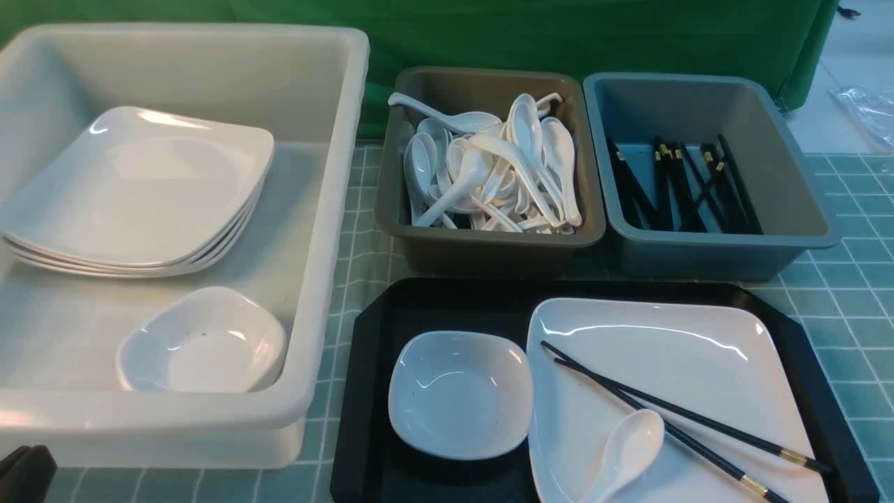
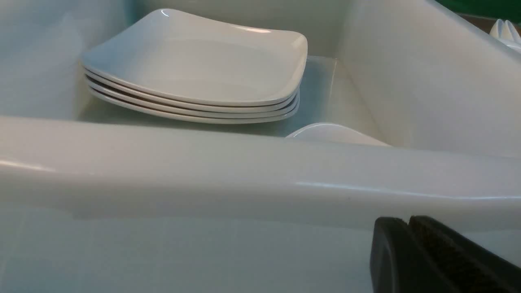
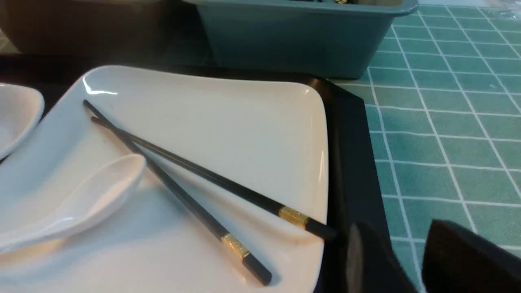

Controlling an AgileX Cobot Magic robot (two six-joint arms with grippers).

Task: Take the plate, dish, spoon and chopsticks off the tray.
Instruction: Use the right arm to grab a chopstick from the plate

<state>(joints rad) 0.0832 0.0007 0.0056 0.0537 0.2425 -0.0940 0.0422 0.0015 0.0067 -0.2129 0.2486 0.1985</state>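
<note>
Lifting the chopsticks (image 3: pixel 195 179) looks like the step in hand. All 4 pieces sit on the tray (image 1: pixel 363 391), and nothing has been cleared. The 2 black sticks lie slantwise on the plate (image 1: pixel 684 363). Their thin tips are close together near the dish (image 1: pixel 461 395), and their gold-banded ends fan apart toward the plate's near right corner. 1 thick end reaches the plate's rim beside the tray wall. The spoon (image 1: pixel 625 450) lies bowl-up on the plate with its bowl against or just beside the nearer stick. I cannot tell which.

The right end effector (image 3: pixel 401 232) hangs just off that corner, over the tray's rim. Its fingers are spread with nothing between them. The left end effector (image 2: pixel 407 221) has its fingers pressed together and hangs low outside the near wall of the big white bin (image 1: pixel 328 209), where a plate stack (image 1: pixel 140 195) and a small dish (image 1: pixel 202 342) sit.

To do it well, I would:
- Bring the right fingers down astride both sticks, just inside the gold bands and clear of the spoon.
- Set the fingers across the sticks so that closing gathers the 2 together. The glossy plate will probably let them skate.
- Lift them level.
- Carry them to the blue-grey tub (image 1: pixel 803 209) behind the tray, where other chopsticks lie, not the brown tub (image 1: pixel 391 209) of spoons.

Both tubs stand on the green checked counter (image 1: pixel 852 314).
</note>
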